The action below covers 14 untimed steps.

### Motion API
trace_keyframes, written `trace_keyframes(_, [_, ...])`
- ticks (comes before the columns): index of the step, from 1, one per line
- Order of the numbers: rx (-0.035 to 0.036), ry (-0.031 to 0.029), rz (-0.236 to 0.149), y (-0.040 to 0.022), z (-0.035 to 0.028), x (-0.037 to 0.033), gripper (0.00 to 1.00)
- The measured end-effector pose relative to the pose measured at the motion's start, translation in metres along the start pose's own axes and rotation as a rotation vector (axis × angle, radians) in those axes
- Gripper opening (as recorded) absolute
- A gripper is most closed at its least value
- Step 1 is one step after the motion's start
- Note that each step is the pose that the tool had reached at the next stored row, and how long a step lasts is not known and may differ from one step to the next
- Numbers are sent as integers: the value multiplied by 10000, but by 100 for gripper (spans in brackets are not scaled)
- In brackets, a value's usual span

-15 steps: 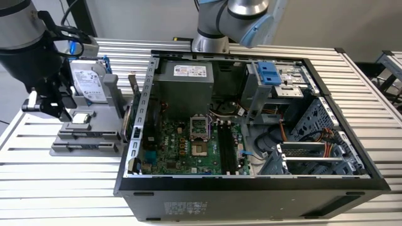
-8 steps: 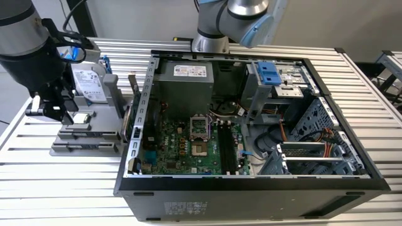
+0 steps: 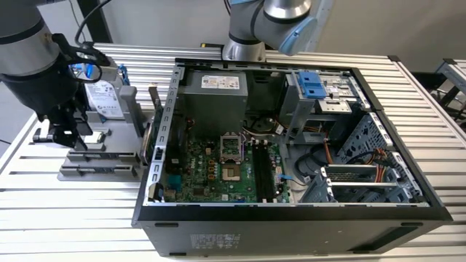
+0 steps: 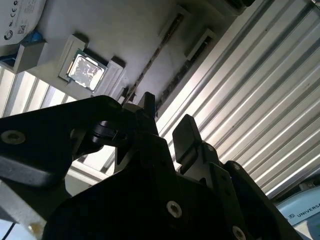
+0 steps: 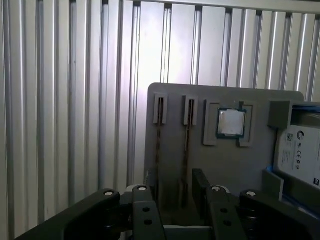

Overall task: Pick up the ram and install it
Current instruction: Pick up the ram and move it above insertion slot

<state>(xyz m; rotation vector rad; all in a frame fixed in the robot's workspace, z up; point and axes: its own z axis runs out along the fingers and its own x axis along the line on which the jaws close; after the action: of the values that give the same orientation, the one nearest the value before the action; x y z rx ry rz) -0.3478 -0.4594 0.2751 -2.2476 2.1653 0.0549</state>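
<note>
Two ram sticks stand on edge in a grey holder point(image 5: 220, 170). In the first wrist view, one ram stick point(image 5: 187, 145) runs down into the gap between my gripper's point(image 5: 172, 197) dark fingers, and the other ram stick point(image 5: 159, 135) does too. The second wrist view shows the same: a ram stick point(image 4: 181, 74) leads into the gripper point(image 4: 167, 125), with the second stick point(image 4: 155, 55) beside it. The jaws stand apart and look open around the sticks. In the exterior view the gripper point(image 3: 69, 139) hangs over the holder point(image 3: 102, 161), at the left of the open computer case point(image 3: 291, 210).
A square silver processor chip point(image 5: 231, 122) and a labelled hard drive point(image 5: 300, 155) share the holder. Inside the case the motherboard's black memory slots point(image 3: 263, 172) lie beside the processor socket point(image 3: 231, 147). Ribbed metal table point(image 3: 43, 218) surrounds everything.
</note>
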Motion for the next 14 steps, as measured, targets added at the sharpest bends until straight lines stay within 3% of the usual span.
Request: trace_keyframes(14, [1, 0, 8, -5, 225, 44, 100])
